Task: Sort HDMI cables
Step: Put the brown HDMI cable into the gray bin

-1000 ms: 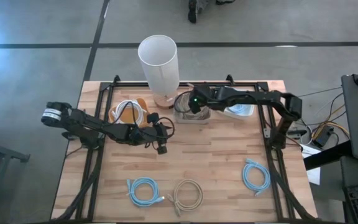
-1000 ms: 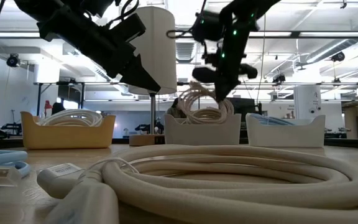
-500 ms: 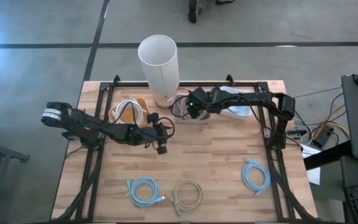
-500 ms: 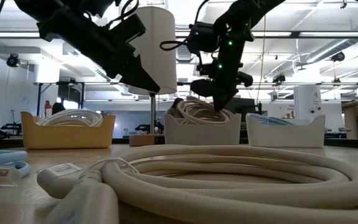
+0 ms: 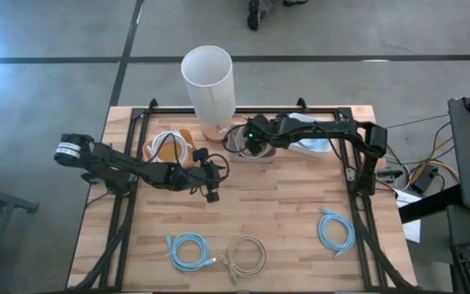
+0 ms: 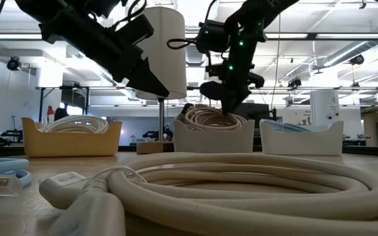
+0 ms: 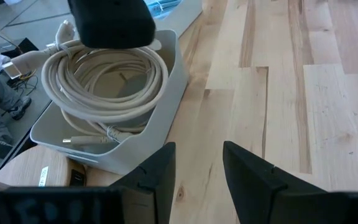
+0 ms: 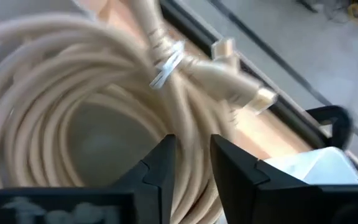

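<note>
The wooden desk (image 5: 284, 204) stands on a grey concrete floor, with three small trays lined along its far edge beside a tall white cylinder (image 5: 209, 82). We read the layout as one tray per cable colour. The orange tray (image 5: 168, 149) holds a white HDMI cable (image 5: 170, 147), the grey tray (image 7: 160, 106) holds a beige HDMI cable (image 7: 107, 78), and the white tray (image 6: 302, 137) holds light blue cable.

The right pincer (image 5: 247, 140) hangs directly over the grey tray. Its fingers (image 8: 160, 168) stand slightly apart with a narrow gap, and the beige coil lies beneath them in the tray, not clamped (we judge this a release in progress, since the coil rests on the tray's contents).

The left pincer (image 5: 210, 186) waits above bare desk just in front of the orange tray, its fingers parted and holding nothing.

Three coils remain unsorted near the desk's front edge: a light blue cable (image 5: 188, 249), a beige cable (image 5: 246, 255) just beside it, and another light blue cable (image 5: 335, 230) well apart to the right.
</note>
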Available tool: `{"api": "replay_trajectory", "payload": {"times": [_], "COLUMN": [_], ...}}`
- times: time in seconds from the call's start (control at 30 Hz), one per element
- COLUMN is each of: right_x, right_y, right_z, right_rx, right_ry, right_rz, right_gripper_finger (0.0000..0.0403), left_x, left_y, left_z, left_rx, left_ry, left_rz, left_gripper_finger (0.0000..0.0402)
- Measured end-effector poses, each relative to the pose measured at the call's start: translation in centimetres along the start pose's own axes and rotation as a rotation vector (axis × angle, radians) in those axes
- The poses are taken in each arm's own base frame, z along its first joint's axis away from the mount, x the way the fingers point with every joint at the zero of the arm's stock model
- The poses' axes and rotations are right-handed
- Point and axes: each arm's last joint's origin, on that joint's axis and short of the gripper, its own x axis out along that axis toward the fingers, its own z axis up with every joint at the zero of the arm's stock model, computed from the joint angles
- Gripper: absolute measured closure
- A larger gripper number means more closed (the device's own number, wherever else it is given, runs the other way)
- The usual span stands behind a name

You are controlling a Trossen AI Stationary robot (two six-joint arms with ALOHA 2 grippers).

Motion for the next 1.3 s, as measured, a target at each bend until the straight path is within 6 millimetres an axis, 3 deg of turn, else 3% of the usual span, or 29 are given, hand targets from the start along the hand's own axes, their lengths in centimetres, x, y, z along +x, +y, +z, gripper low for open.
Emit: {"api": "replay_trajectory", "payload": {"times": [0.3, 0.6, 0.87, 1.3], "right_x": [-1.5, -3.9, -3.5, -1.5], "right_y": [0.8, 4.2, 4.6, 4.9], "right_z": [0.9, -1.1, -1.1, -2.0], "right_rx": [-0.053, -0.118, -0.099, -0.047], "right_ry": [-0.048, -0.034, -0.006, -0.019], "right_rz": [0.022, 0.177, 0.252, 0.352], "right_gripper_finger": [0.028, 0.0301, 0.0388, 0.0394], "left_x": [0.0, 0.0, 0.0, 0.0], "left_y": [0.0, 0.0, 0.0, 0.0], "left_z": [0.0, 0.0, 0.0, 0.0], "left_rx": [0.0, -0.003, -0.017, -0.023], "left_ry": [0.001, 0.002, 0.002, 0.0], "left_rz": [0.0, 0.0, 0.0, 0.0], "left_gripper_finger": [0.0261, 0.0261, 0.0261, 0.0261]}}
